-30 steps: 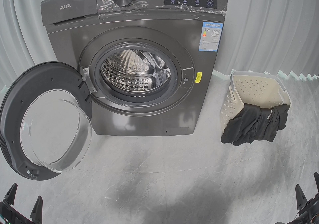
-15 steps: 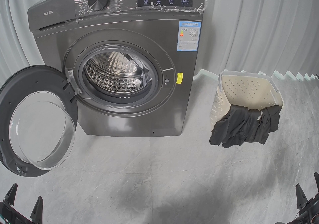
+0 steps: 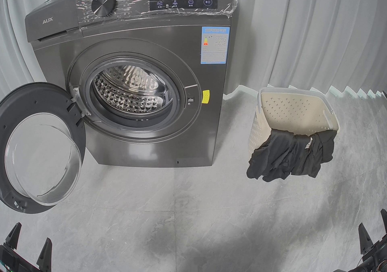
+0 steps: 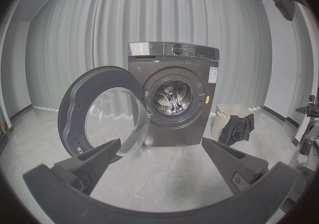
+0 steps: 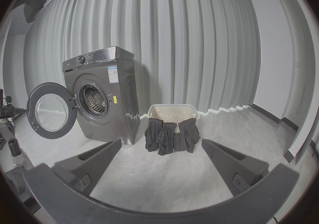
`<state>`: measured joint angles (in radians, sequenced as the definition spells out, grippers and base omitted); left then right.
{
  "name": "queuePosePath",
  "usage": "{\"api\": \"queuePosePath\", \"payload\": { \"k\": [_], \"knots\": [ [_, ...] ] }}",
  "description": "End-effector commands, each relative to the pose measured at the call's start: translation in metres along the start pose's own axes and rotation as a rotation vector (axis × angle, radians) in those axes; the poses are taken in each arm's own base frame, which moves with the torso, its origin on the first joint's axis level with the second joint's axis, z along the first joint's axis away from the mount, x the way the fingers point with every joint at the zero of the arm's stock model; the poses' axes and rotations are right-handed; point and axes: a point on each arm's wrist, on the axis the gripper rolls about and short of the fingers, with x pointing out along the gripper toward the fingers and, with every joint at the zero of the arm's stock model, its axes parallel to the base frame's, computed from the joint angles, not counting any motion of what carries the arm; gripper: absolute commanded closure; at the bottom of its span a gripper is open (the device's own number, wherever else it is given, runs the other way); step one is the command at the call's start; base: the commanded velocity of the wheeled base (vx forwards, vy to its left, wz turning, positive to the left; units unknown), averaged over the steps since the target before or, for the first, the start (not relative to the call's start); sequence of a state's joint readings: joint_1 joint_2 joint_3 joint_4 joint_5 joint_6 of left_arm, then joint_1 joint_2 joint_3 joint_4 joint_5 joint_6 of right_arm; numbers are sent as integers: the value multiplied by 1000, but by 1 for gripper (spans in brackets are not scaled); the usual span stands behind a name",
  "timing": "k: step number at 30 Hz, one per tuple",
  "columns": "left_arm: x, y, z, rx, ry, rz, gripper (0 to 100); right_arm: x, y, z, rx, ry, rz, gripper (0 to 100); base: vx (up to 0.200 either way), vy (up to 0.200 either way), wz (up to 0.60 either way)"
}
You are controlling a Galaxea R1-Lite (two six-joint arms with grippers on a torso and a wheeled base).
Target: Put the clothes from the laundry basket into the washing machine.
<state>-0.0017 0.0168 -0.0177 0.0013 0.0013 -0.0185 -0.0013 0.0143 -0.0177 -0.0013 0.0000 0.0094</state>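
A grey washing machine (image 3: 133,67) stands at the back left, its round door (image 3: 38,148) swung open to the left and its steel drum (image 3: 127,91) exposed. To its right on the floor sits a cream laundry basket (image 3: 296,111) with dark clothes (image 3: 290,155) draped over its near rim. The machine (image 5: 99,95), the basket (image 5: 172,112) and the clothes (image 5: 171,136) also appear in the right wrist view. My left gripper (image 3: 28,244) is low at the near left, open and holding nothing. My right gripper (image 3: 375,230) is low at the near right, open and holding nothing, well short of the basket.
Pale pleated curtains (image 3: 314,23) hang behind the machine and basket. Grey floor (image 3: 193,220) stretches between me and both. The open door (image 4: 99,112) juts out over the floor on the left side.
The whole head view has shifted: the machine and basket now sit farther left in the picture, so the camera moved. Both grippers hold the same spots in view.
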Motion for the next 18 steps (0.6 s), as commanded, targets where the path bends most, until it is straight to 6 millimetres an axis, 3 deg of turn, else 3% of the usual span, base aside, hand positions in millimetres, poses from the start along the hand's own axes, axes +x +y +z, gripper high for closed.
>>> {"api": "queuePosePath", "payload": {
  "k": [1,11,18],
  "knots": [
    [0,0,-5,-1,1,0,0,0,0,-5,0,3,0,0,0,0,0],
    [0,0,-5,0,1,2,0,0,0,-5,0,3,0,0,0,0,0],
    [0,0,-5,0,1,2,0,0,0,-5,0,3,0,0,0,-200,0]
  ]
}}
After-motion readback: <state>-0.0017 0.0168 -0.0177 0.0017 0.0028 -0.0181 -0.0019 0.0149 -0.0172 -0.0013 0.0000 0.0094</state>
